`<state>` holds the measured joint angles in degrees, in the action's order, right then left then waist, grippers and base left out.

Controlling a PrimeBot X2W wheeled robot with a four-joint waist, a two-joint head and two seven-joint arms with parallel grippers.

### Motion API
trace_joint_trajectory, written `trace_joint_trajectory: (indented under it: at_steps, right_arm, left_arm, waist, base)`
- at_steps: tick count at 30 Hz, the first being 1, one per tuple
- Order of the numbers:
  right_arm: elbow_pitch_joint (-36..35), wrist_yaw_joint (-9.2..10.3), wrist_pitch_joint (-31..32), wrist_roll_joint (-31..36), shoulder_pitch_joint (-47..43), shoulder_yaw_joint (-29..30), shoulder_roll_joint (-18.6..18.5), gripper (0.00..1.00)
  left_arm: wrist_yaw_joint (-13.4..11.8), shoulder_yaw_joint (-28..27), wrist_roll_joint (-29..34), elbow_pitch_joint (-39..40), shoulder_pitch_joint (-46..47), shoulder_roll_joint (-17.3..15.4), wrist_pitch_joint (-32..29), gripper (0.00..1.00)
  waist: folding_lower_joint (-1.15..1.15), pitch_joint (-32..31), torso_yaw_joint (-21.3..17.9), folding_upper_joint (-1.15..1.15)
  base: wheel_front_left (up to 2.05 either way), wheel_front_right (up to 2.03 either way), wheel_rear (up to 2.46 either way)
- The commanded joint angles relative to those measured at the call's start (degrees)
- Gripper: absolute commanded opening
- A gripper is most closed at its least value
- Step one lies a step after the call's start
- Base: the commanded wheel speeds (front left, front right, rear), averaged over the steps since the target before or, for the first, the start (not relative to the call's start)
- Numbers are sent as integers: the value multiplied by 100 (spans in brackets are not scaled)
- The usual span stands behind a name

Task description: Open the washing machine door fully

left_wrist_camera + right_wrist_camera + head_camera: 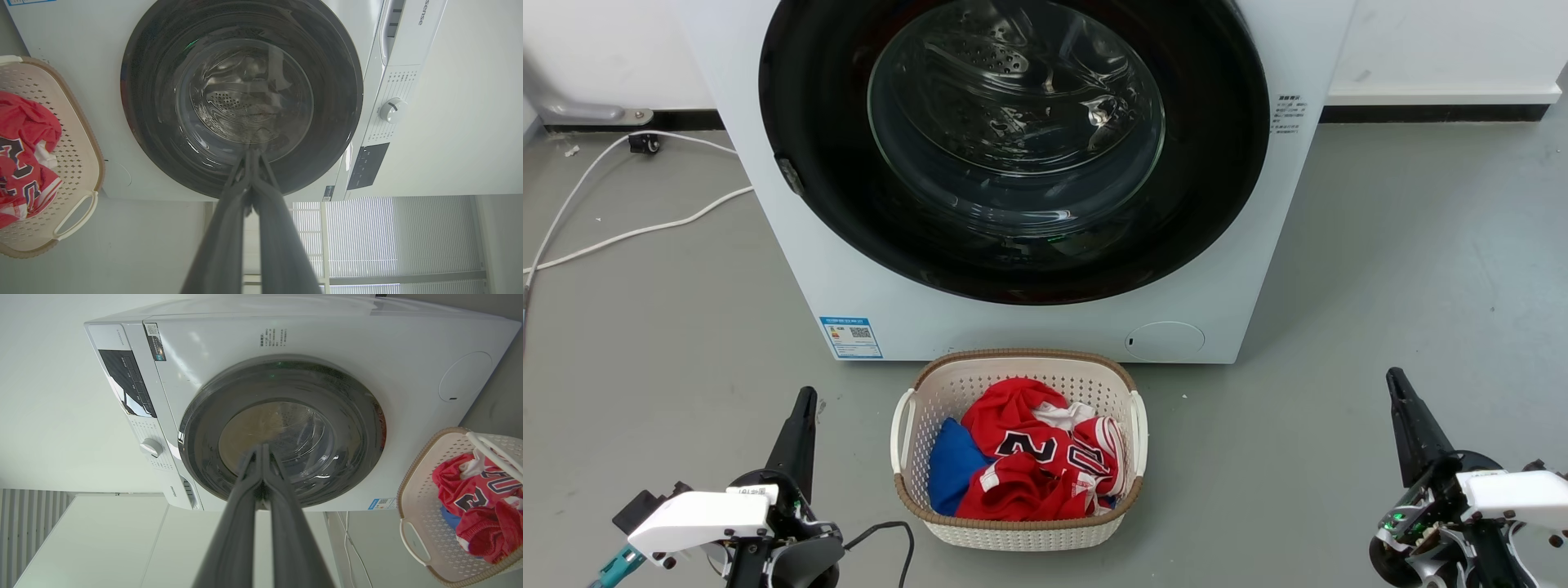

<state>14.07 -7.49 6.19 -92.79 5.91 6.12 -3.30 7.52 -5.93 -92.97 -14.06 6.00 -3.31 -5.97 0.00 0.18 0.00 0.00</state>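
Black washing machine door (1014,151) flush shut; basket (1013,532) near front.

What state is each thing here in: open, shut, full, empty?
Washing machine door: shut against the washing machine.
Left gripper: fingers shut, holding nothing.
Right gripper: fingers shut, holding nothing.
Basket: on the floor, holding red and blue clothes.
Round flap: shut.

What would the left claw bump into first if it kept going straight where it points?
Most likely the washing machine door. In the left wrist view the shut left claw aims right at it, near where the glass meets the black rim, with nothing in between. How far off it is, I can't tell.
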Motion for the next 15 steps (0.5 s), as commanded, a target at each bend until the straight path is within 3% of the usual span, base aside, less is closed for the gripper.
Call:
trace_joint_trajectory:
  at_steps: [1,15]
  right_arm:
    - [7,0,28,18,66,8,23,0]
    - [7,0,28,26,67,16,28,0]
  left_arm:
    - [14,-16,17,-6,47,1,-34,0]
    - [14,-31,34,-6,48,12,-38,0]
  waist:
    - [0,0,0,0]
    - [0,0,0,0]
  base:
    - [0,0,0]
    - [0,0,0]
